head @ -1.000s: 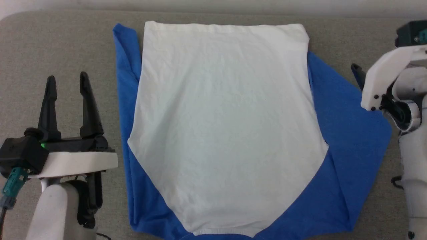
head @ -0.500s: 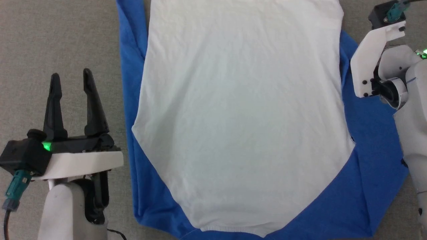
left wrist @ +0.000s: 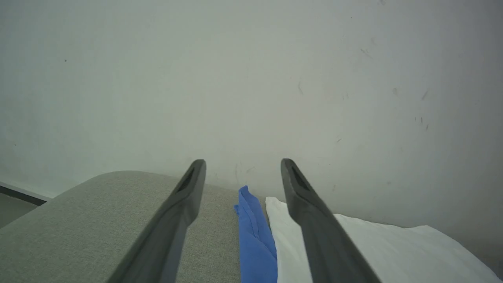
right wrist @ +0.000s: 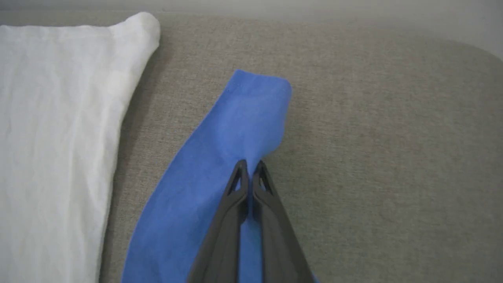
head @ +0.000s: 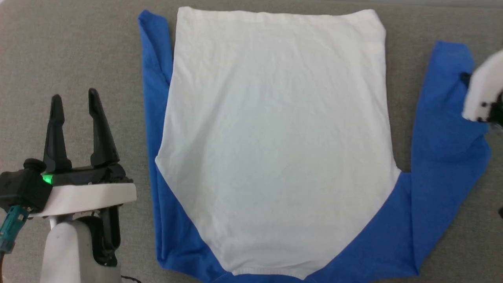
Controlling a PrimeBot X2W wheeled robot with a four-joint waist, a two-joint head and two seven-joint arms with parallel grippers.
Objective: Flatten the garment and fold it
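- The garment [head: 275, 137] lies spread on the grey fabric-covered counter [head: 78, 47]. Its plain white body faces up, with the straight hem at the far edge and the rounded neck end nearest me.
- The white panel is mostly flat and carries only fine creases.
- Its left sleeve [head: 155, 78] is folded in tight along the body's left side as a narrow blue strip reaching up to the hem corner. In my left wrist view the same blue strip [left wrist: 253, 243] sits just beside the white cloth.
- Its right sleeve [head: 444, 137] stands out from the body, running up and away so that a wedge of bare grey counter shows between sleeve and white side. Its cuff end points toward the far edge.
- My right gripper [right wrist: 248, 167] has its two dark fingers pressed together near that sleeve's outer edge, a little short of the cuff. A puckered fold of blue cloth is pinched at the tips.
- In the head view, the pale wrist housing [head: 481, 94] of that arm overlaps the sleeve at the right border.
- My left gripper [head: 74, 96] is well to the left of the garment above bare counter. Its fingers are spread wide and pointing toward the far edge, with nothing between them and no contact with the cloth.
- Beyond the counter's rounded far corner rises a plain pale wall [left wrist: 251, 78].
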